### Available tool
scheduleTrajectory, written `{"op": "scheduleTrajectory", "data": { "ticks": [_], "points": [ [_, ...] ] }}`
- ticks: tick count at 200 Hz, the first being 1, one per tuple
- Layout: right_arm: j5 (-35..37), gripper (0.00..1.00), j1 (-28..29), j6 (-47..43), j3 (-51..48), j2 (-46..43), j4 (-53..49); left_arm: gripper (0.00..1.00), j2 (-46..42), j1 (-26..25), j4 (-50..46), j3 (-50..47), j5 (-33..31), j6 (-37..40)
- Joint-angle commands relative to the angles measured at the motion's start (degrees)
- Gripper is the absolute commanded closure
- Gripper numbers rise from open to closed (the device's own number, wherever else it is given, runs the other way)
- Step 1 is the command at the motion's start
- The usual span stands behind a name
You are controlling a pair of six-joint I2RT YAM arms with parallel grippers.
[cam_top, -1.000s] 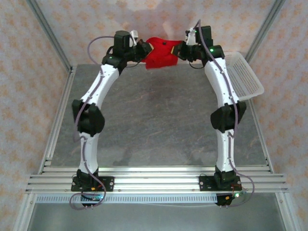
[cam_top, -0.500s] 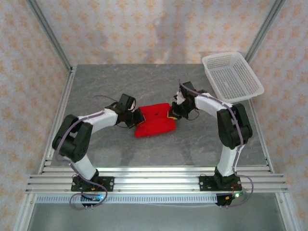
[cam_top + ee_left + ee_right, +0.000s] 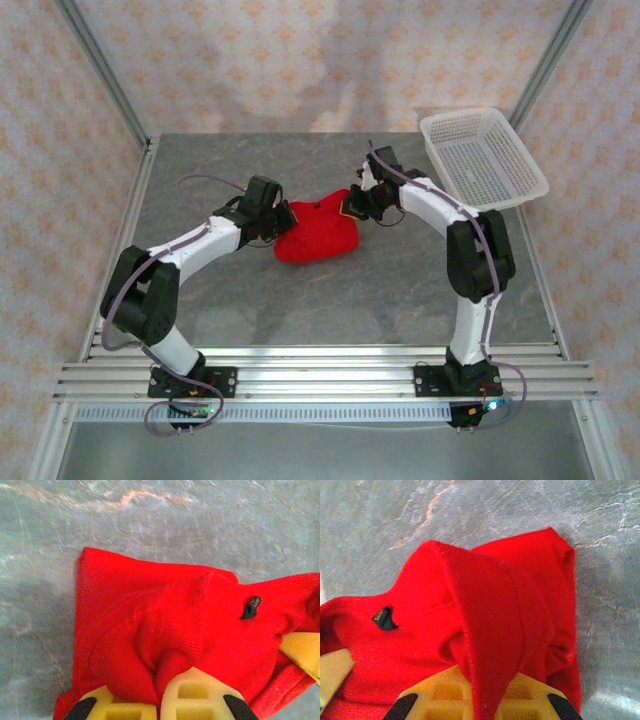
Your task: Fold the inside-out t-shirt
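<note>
The inside-out t-shirt [image 3: 317, 235] is a bunched bright red bundle low over the middle of the grey table. My left gripper [image 3: 281, 222] is shut on its left edge; in the left wrist view a ribbed fold of the t-shirt [image 3: 165, 640] is pinched between the yellow fingers [image 3: 200, 700]. My right gripper [image 3: 352, 205] is shut on the t-shirt's right upper edge; in the right wrist view a band of the t-shirt [image 3: 490, 645] runs down between the yellow fingers [image 3: 440, 697]. A small dark tag [image 3: 250, 608] shows on the cloth.
A white mesh basket [image 3: 484, 158] sits at the back right corner of the table. Metal frame posts and patterned walls close in the table's sides and back. Bare grey tabletop [image 3: 330, 300] lies in front of the shirt.
Both arms came down from high at the back, carrying the shirt to the table's middle. Over the last half second the shirt shifted slightly back and bunched rounder.
</note>
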Motion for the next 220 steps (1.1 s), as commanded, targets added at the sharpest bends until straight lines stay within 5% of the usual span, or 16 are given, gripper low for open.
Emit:
{"op": "scheduleTrajectory", "data": {
  "ticks": [1, 26, 60, 111, 133, 153, 175, 220],
  "points": [
    [3.8, 1.0, -0.3, 0.3, 1.7, 2.8, -0.7, 1.0, 2.3, 0.6, -1.6, 1.7, -6.0, 2.2],
    [3.4, 1.0, -0.4, 0.5, 3.7, 6.0, -1.4, 0.99, 6.6, 0.9, -1.1, 2.8, -5.5, 3.0],
    [4.4, 0.93, -0.4, 0.7, 6.8, 9.1, -2.6, 0.86, 10.1, 1.9, 0.3, 3.5, -6.4, 3.0],
    [6.5, 0.54, -1.2, 2.5, 6.6, 4.2, -2.4, 0.61, 6.5, 4.3, 0.4, 3.7, -9.1, 3.1],
    [7.0, 0.47, -3.0, 6.4, 0.7, -3.0, 2.5, 0.49, 1.4, 5.5, -0.6, 2.4, -8.6, 3.7],
    [7.8, 0.47, -3.6, 6.9, -4.0, -9.2, 3.9, 0.48, -4.0, 5.6, -2.3, 0.9, -6.9, 4.6],
    [5.3, 0.59, -2.1, 7.6, -8.9, -12.5, 4.6, 0.53, -8.6, 4.4, -1.7, -1.8, -1.7, 3.1],
    [11.2, 0.67, 4.3, 6.3, -10.8, -7.7, 1.2, 0.72, -3.7, -3.2, -4.7, 0.8, 0.3, 2.6]
  ]
}}
